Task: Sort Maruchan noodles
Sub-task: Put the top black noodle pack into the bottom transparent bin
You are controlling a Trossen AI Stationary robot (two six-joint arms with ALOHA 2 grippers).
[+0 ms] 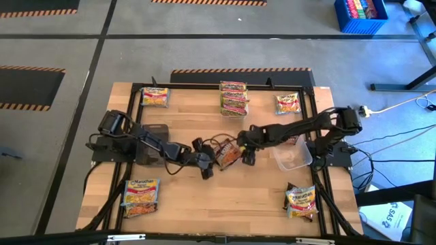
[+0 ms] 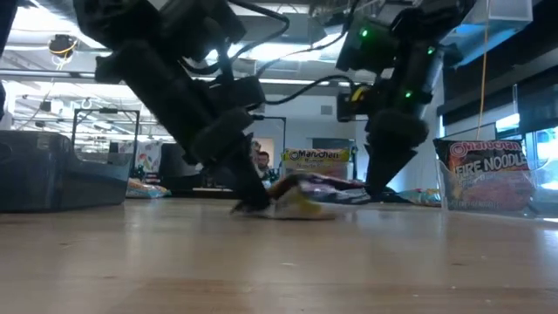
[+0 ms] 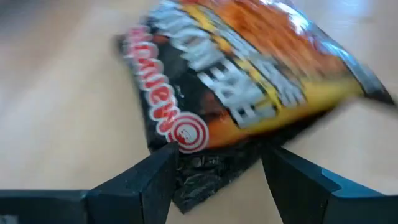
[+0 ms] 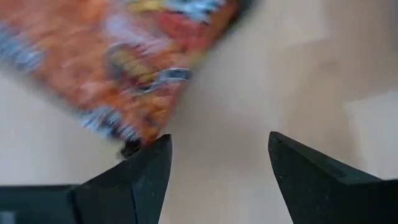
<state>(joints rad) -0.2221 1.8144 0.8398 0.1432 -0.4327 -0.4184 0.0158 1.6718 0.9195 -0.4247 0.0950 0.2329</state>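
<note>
Both released — dark Maruchan packet (image 3: 249, 81) between left claw (image 3: 217, 168) fingers, beside right claw (image 4: 217, 162). Could skid off sideways on closing — slick wrapper.

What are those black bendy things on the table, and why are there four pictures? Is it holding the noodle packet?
Those are two robot arms, each ending in a two-finger claw called a gripper. One picture looks down from above, one looks level across the wooden table, and two come from little cameras on the arms' wrists.

On the table lie Maruchan noodle packets: one in the far left corner, a pile at the far middle, one far right, some near left and some near right. A clear plastic tub sits under the right arm.

In the middle lies a dark orange packet. The left gripper has its open fingers on either side of the packet's edge. The right gripper is open beside it. Neither is squeezing the packet yet.
</note>
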